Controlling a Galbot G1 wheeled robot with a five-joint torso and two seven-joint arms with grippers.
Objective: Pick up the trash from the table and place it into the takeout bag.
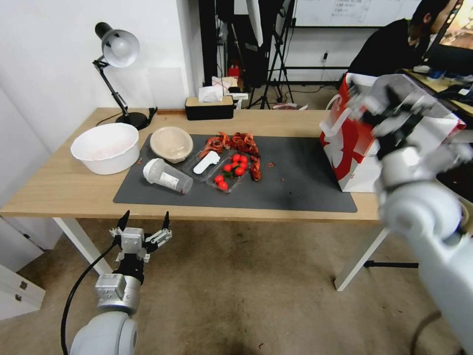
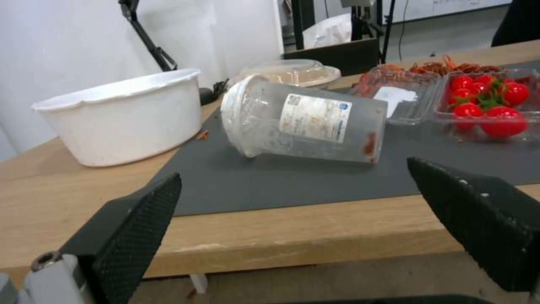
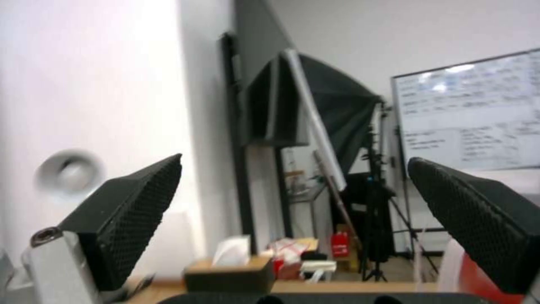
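Left gripper (image 1: 144, 220) hung low before the near edge of the table (image 1: 59, 190), fingers spread wide, nothing between them. Same gripper (image 2: 292, 211) seen from its wrist camera, pointed at the clear plastic cup (image 2: 306, 120). Right gripper (image 1: 394, 111) raised high at the table's right end, in front of the takeout bag (image 1: 352, 148); from its wrist camera (image 3: 292, 219), fingers spread apart, empty, aimed at the room beyond.

Clear plastic cup (image 1: 167, 176) lay on its side on the dark grey mat (image 1: 295, 182), lidded end toward the white bowl (image 1: 106, 147). Beige paper bowl (image 1: 171, 143) with clear lid just behind the cup, on the mat's far left corner. Clear clamshell tray (image 1: 217, 170) beside the cup, cherry tomatoes (image 1: 232, 170) in one half, a white piece (image 1: 206, 162) in the other. Red crayfish shells (image 1: 234, 143) heaped behind the tray. Takeout bag upright on the right end of the mat, mouth open, white handle flopped down over its left side. Desk lamp (image 1: 116, 54) and tissue box (image 1: 209, 106) along the far edge
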